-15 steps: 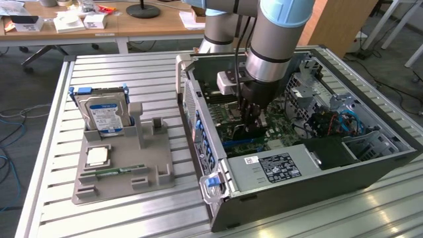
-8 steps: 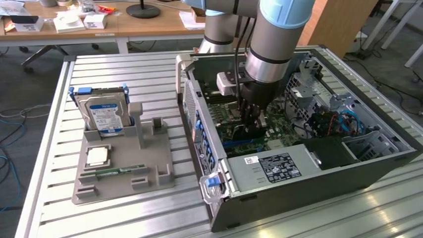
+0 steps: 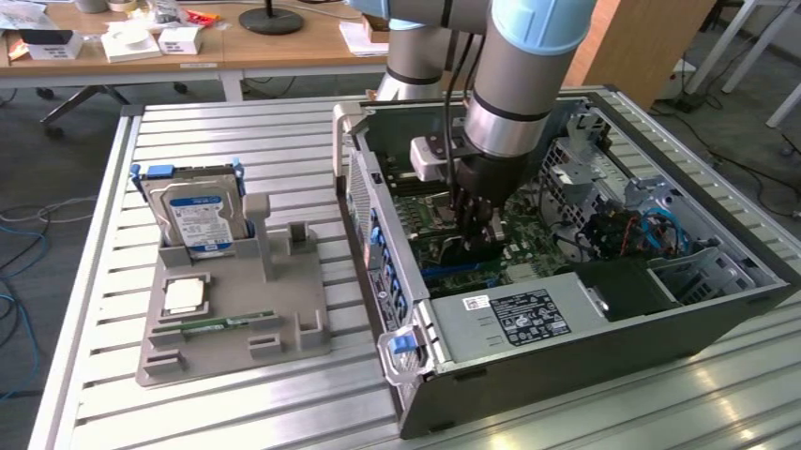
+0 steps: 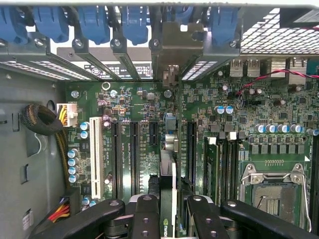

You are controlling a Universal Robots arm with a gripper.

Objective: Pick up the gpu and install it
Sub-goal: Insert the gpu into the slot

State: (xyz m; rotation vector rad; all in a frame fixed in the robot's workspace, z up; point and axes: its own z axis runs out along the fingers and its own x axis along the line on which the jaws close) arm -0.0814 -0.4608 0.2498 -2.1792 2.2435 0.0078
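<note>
**Pincer** [image 4: 168, 201]: mine, reaching down into the open case. I am clenching it on the gpu, with one of the fingers [image 4: 145, 215] pressing on each face.

**Gpu** [image 4: 168, 169]: I am holding it edge-on, upright between the fingers, directly under my wrist and not off to any side. Its long axis is running straight away from the pincer toward the case's rear wall. There its metal end appears to be standing in the row of blue clips [image 4: 94, 22].

**Slots** [image 4: 134, 154]: long and black, lying parallel to the card on either side of it. I judge the card is hanging in line with a slot of its own. Whether it is seated I cannot tell.

**Motherboard** [image 4: 149, 99]: green, lying flat beneath the card.

**Case** [image 3: 601, 349]: lying on its side with the open face up, on the exterior view's right.

**Hard drive** [image 3: 194, 214]: standing in a grey holder [image 3: 238, 333], well apart from the case on the exterior view's left.
</note>
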